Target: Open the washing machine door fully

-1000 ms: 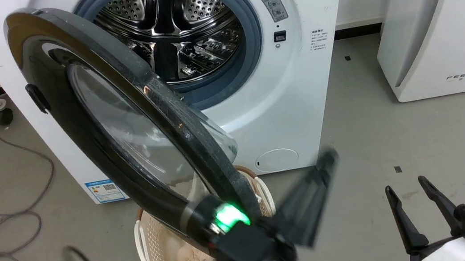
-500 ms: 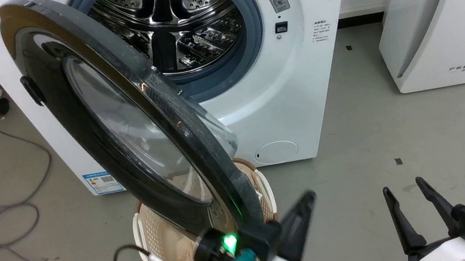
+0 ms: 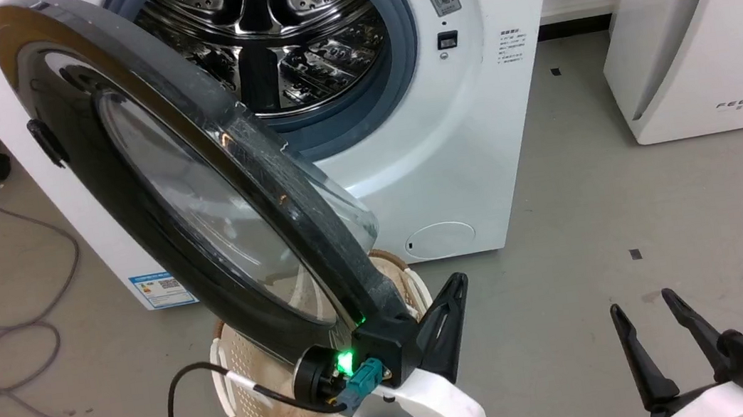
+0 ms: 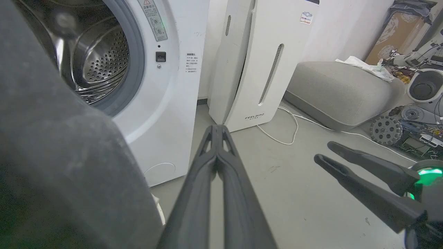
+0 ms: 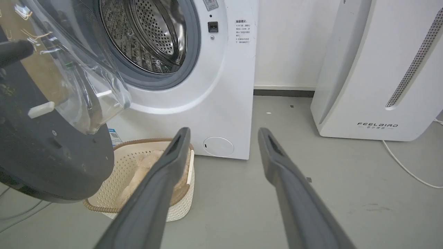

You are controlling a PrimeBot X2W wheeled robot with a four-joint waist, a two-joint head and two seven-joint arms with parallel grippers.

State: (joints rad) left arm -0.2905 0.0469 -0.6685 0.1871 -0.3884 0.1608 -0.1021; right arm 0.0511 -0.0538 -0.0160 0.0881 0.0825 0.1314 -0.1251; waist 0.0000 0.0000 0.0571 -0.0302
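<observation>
On the grey floor (image 3: pixel 629 203), the washing machine (image 3: pixel 479 151) is standing with its drum uncovered, and the washing machine door (image 3: pixel 71 162) is hanging about half swung out on its left hinge, its lower rim above a laundry basket (image 3: pixel 238 391). The left gripper (image 3: pixel 457 285), fingers pressed together on nothing, appears to be leaning against the door's free edge, while the right gripper (image 3: pixel 643 305) is waiting spread wide, well apart. The left arm should be pushing along the hinge's arc toward the robot's left, hugging the rim and clearing the basket.

Smooth grey concrete floor (image 3: pixel 592 194) meets a white wall (image 5: pixel 287 41); a tall white FEELBIRD appliance (image 3: pixel 698 15) stands right, grey cables (image 3: pixel 60 344) loop left.
</observation>
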